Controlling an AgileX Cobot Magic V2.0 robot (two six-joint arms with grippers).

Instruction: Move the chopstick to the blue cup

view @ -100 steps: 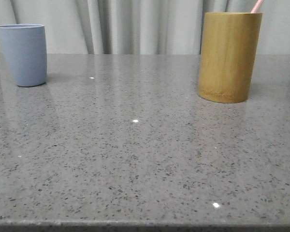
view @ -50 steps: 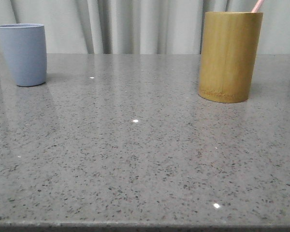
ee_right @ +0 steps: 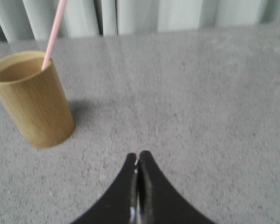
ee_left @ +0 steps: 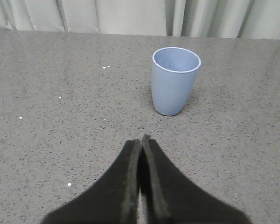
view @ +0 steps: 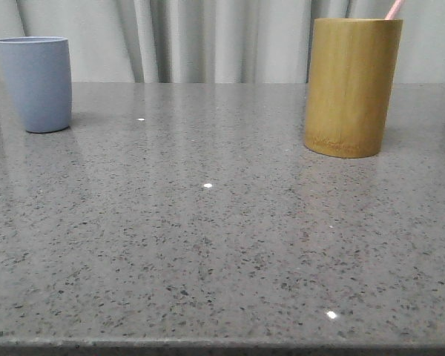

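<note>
The blue cup (view: 34, 84) stood upright and empty at the far left of the table (view: 208, 245), well apart from the bamboo holder (view: 352, 87) at the far right. Above the table on the cup's near side, the left gripper (ee_left: 141, 142) was clenched, its fingers pressed together on nothing. The chopstick (ee_right: 53, 33) was not yet in the cup: it leaned in the bamboo holder, its upper end rising well above the rim, resting against the rim's edge. The right gripper (ee_right: 138, 158) hung near the holder, off to one side and short of it, likewise clenched and empty.

The step in hand looked like the first reach. Being closer to the holder, the right arm seemed the one to use. It would do well to spread its fingers before closing in, take the stick on its free length above the rim, and draw it out along its own lean, so the holder did not tip.
</note>
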